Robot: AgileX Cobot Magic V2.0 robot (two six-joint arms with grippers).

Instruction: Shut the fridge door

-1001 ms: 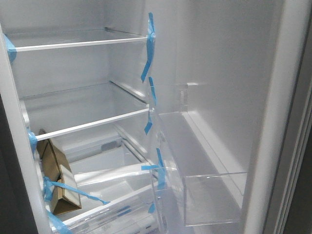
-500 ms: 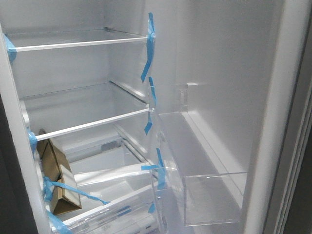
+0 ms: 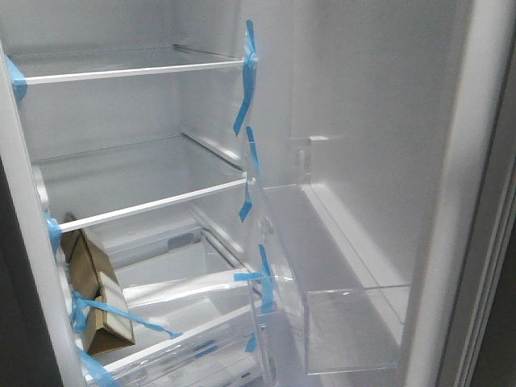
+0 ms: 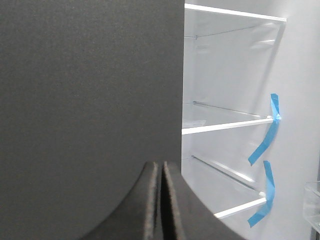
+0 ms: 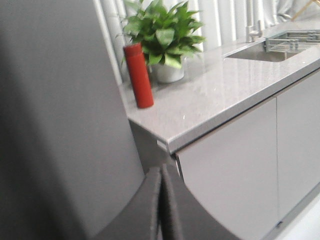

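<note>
The fridge door (image 3: 363, 121) stands open at the right of the front view, showing its white inner lining, a clear plastic bin (image 3: 347, 322) and a pale grey edge (image 3: 451, 201). Its matte dark grey outer face (image 5: 60, 125) fills one side of the right wrist view. My right gripper (image 5: 161, 171) is shut and empty, close beside that outer face; I cannot tell if it touches. My left gripper (image 4: 161, 164) is shut and empty, in front of a dark grey panel (image 4: 90, 100) beside the open fridge compartment (image 4: 225, 100). Neither gripper shows in the front view.
Inside the fridge are glass shelves (image 3: 153, 201) with blue tape strips (image 3: 246, 72) and a brown cardboard box (image 3: 93, 290) taped low at the left. Beyond the door are a stone countertop (image 5: 220, 95), a red bottle (image 5: 138, 75), a potted plant (image 5: 162, 35), a sink (image 5: 280, 47) and light grey cabinet doors (image 5: 240, 165).
The fridge door stands open practically as before; its pale edge and bin have shifted at most a hair to the right. The shelves and box have not moved.
</note>
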